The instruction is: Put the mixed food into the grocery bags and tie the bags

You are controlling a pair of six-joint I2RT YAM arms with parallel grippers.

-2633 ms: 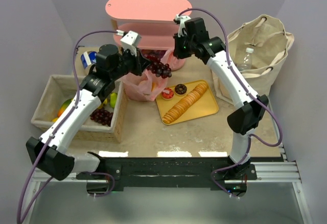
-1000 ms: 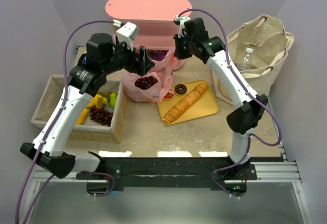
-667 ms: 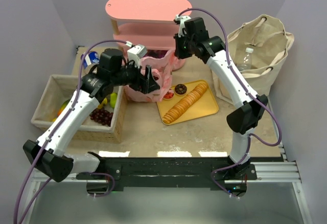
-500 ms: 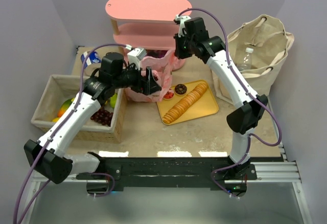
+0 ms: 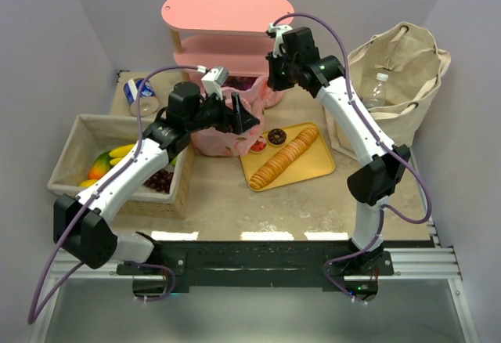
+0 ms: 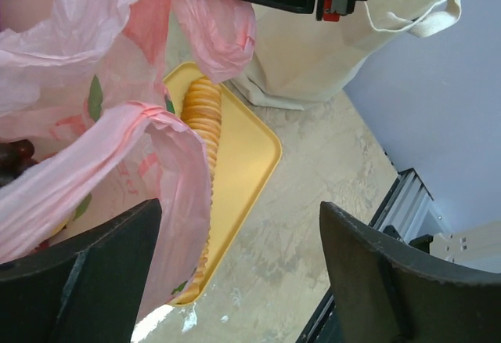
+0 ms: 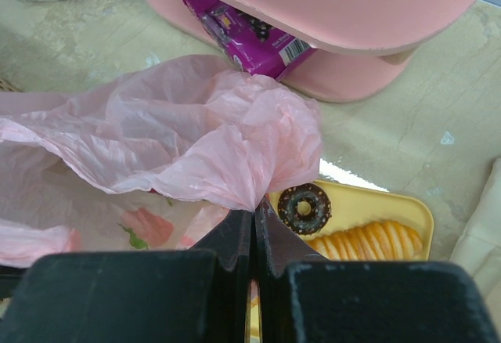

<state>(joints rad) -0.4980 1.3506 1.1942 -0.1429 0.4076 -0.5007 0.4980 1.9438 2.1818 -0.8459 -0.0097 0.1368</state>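
Fruit (image 5: 99, 165) sits in basket (image 5: 153, 202), nearest the bases. Left gripper (image 5: 243, 117), spread and empty, hovers at pink bag (image 7: 196, 139) mouth; right gripper (image 7: 253, 225) beyond pinches its rim up. Loading step, I'd say; next the left gripper closes on the bag's rim.

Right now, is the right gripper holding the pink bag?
Yes, the right gripper is shut on a bunched fold of the pink bag.

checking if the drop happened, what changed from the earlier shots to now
The left gripper let go of the grape bunch it held above the pink plastic bag; it is now open and empty, lower, close to the bag's mouth. The bunch is no longer in plain sight, likely in the bag. Unchanged: the right gripper shut on the bag's edge, the yellow tray, the canvas bag.
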